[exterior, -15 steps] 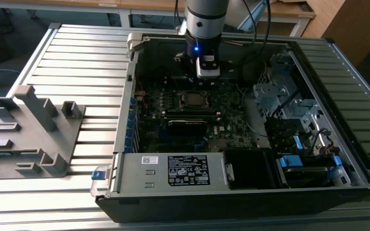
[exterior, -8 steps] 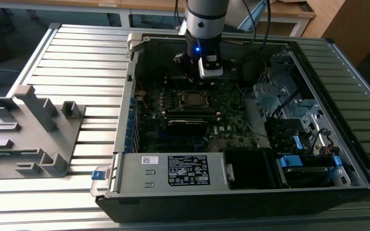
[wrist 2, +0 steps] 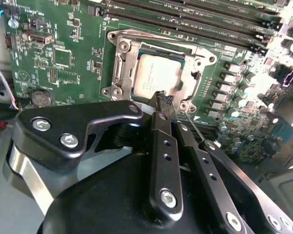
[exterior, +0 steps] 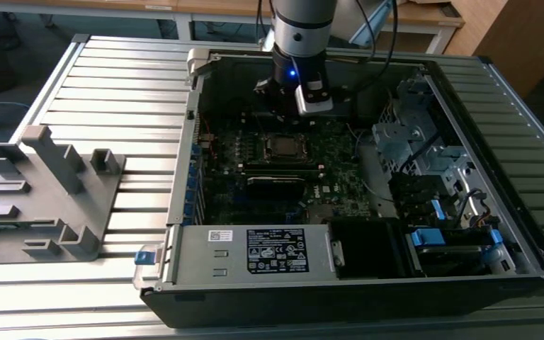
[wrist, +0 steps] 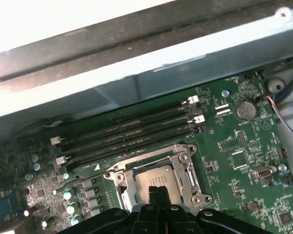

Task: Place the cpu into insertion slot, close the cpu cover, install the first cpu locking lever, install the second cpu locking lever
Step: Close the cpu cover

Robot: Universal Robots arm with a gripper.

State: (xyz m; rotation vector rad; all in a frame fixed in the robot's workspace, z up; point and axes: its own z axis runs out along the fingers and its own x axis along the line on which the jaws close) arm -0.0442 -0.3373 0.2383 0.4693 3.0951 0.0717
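Nearest, one labelled grey power-supply box [exterior: 253, 251] sits in the one open black computer case [exterior: 179, 212]. Farther in, one small square dark insertion slot [exterior: 265, 146] holds the one flat silver-grey cpu [wrist 2: 154, 78], and one thin metal cpu cover [wrist: 189, 168] lies flat around it. The black gripper [wrist 2: 164, 99] hangs over the cpu's edge, fingers pressed together.

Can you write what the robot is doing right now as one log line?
cpu: seated on motherboard | cpu cover: lying flat around cpu | claw: shut, holding nothing, tips over cpu's edge
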